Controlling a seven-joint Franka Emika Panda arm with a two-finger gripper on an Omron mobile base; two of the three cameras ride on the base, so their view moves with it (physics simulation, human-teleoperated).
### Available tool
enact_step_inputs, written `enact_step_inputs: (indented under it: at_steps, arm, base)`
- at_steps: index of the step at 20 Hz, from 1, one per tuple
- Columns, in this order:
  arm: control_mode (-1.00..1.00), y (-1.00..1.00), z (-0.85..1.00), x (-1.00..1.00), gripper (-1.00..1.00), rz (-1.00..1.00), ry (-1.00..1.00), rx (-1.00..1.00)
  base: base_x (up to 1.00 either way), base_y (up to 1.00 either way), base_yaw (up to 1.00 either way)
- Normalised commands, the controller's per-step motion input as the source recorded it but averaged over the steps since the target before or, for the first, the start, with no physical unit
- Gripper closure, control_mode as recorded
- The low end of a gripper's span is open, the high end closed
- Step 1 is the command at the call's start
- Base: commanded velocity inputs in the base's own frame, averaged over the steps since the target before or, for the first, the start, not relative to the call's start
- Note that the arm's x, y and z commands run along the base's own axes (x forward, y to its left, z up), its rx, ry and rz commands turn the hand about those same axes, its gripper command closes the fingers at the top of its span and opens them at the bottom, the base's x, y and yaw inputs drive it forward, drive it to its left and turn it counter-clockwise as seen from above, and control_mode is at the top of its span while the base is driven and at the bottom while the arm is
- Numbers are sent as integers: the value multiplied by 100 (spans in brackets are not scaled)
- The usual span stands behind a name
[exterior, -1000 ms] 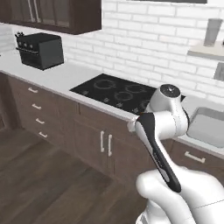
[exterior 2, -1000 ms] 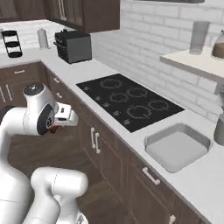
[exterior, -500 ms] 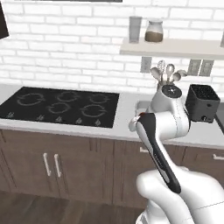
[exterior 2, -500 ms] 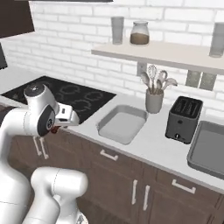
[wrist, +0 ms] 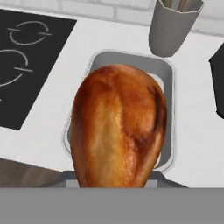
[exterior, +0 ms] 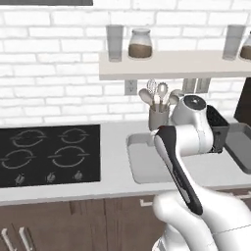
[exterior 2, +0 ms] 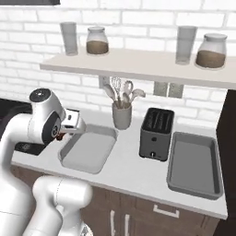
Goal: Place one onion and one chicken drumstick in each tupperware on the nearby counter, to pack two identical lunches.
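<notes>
The base has driven on from the hob to the two trays (exterior 2: 88,150) (exterior 2: 192,163), gripper (exterior 2: 69,126) clamped on a drumstick (wrist: 118,127), so dropping it in looks next

The chicken drumstick (wrist: 118,127) hides the claw's fingertips and much tupperware (wrist: 168,74).

No readable text, label, brand or number is showing on anything in these views. The cooktop (exterior: 46,154) is showing only pale ring markings and small knob symbols, with no letters among them, and the jars (exterior 2: 97,41) on the shelf are carrying no labels.
</notes>
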Motion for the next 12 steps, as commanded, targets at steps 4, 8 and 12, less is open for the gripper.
enact_step_inputs:
  at_steps: [4, 8, 12]
  arm:
    - [100, 0, 0, 0, 100, 0, 0, 0]
    - [100, 0, 0, 0, 100, 0, 0, 0]
    - [-100, 0, -19, 39, 100, -3, 0, 0]
  base:
    - [1, 21, -53]
    - [9, 25, -36]
    - [33, 0, -8]
